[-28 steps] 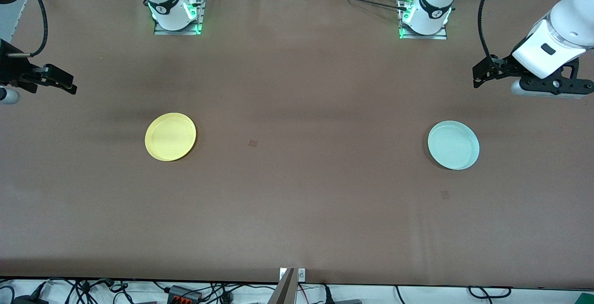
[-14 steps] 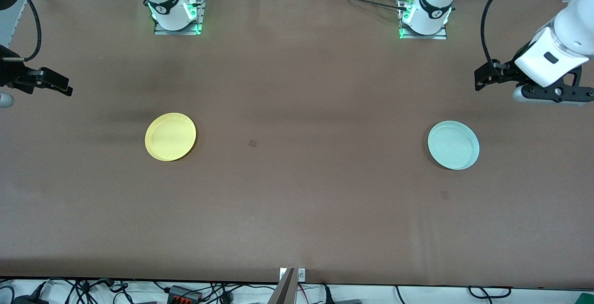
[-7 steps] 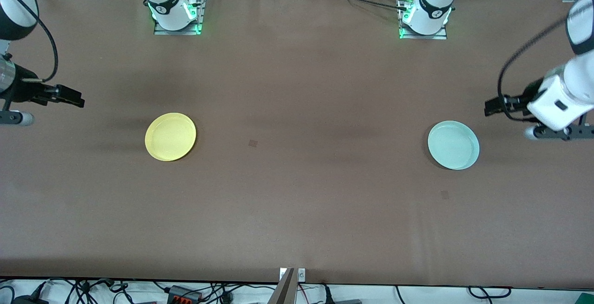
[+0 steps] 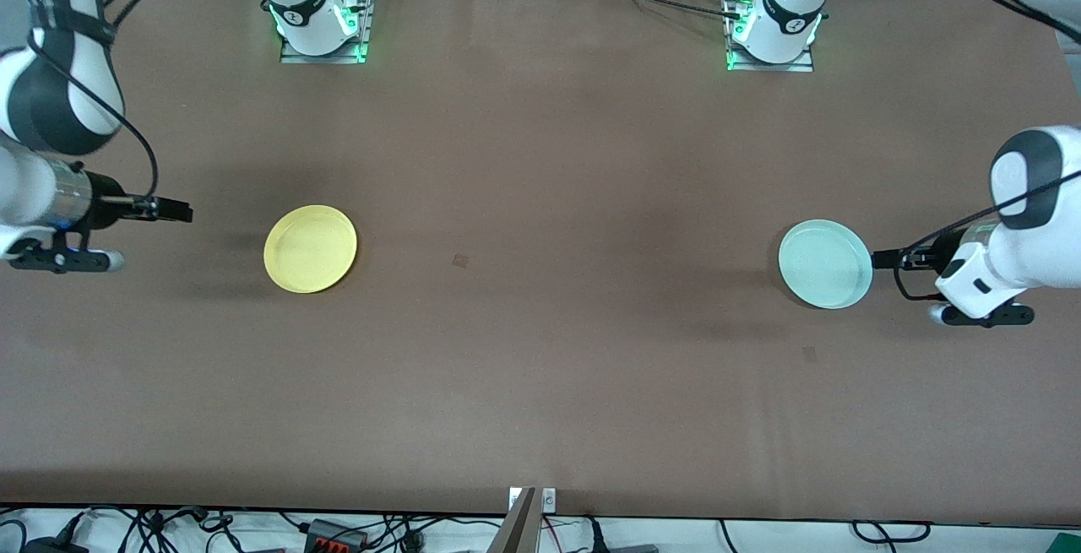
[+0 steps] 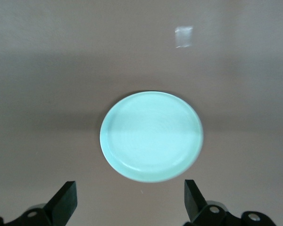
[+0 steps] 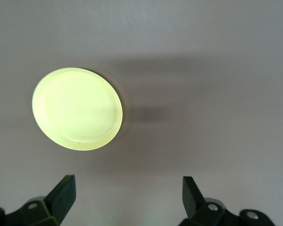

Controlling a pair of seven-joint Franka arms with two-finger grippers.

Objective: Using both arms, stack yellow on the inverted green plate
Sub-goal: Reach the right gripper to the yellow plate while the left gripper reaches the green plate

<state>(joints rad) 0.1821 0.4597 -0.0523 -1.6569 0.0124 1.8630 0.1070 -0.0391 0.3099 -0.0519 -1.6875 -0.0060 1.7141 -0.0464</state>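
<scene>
Two plates are seen lying flat and well apart on the brown table, each approached by one arm. The green plate sits toward the left arm's end, rim up, hollow facing the ceiling, i.e. not yet inverted. The yellow plate sits toward the right arm's end, about as near the front camera as the green plate, likewise rim up.

The left gripper is held well above the table, just beside the green plate's outer edge, jaws spread wide, nothing gripped; in the left wrist view the green plate is framed between the two fingers. The right gripper is held near the yellow plate but clearly apart from it, also wide and empty; the yellow plate appears off-centre w.r.t. its fingers.

Step in hand, by judgement: reach for the rims. The green plate's rim should probably be pinched at its edge, one finger slid under the lip, so it can be flipped. The right gripper should be centred on the yellow plate first.

Both plates are round, so no long axis can be named.
</scene>
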